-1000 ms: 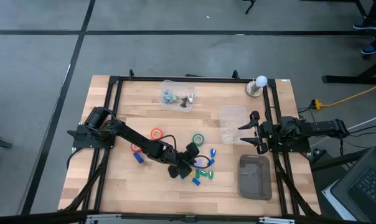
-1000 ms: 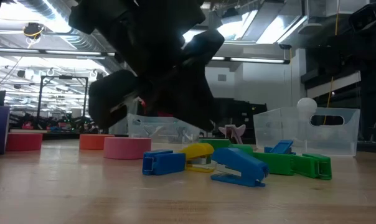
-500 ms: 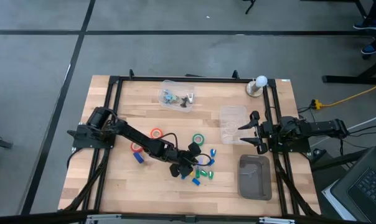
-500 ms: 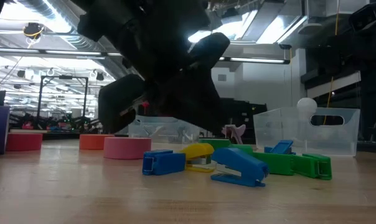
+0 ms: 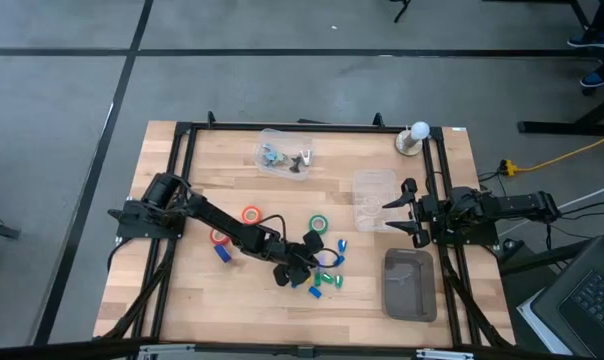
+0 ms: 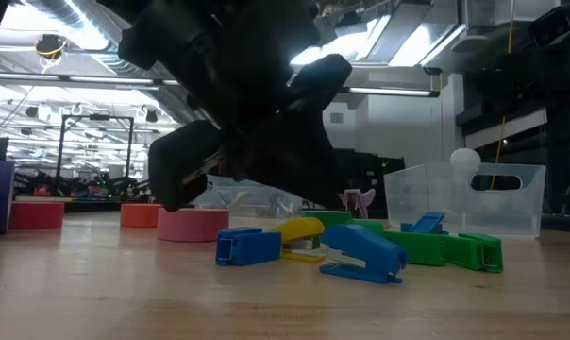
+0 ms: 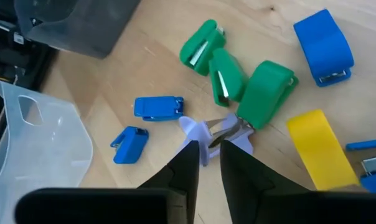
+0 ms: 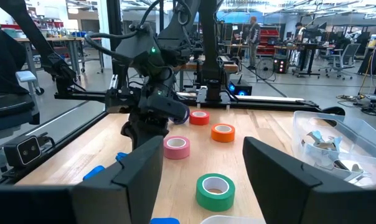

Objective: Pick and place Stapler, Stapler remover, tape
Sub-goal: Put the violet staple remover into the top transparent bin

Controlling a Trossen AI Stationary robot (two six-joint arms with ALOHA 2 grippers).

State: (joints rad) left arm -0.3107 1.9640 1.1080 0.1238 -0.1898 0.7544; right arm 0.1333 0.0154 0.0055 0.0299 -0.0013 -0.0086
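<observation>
The wooden tabletop (image 5: 197,300) carries the left arm stretched to mid-table, its left hand (image 7: 206,152) closing on a pale lilac staple remover (image 7: 208,135) among small staplers. The right hand (image 5: 400,211) waits at the right edge, fingers apart, beside a clear bin (image 5: 374,186). Tape rolls (image 8: 215,191) lie near the left arm.

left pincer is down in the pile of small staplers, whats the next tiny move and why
Probably finish closing, then lift straight up a little. In the left wrist view the left pincer has its fingers on either side of the pale lilac staple remover, which still looks to be lying on the table against a green stapler. The right pincer waits open by the clear bin.
</observation>
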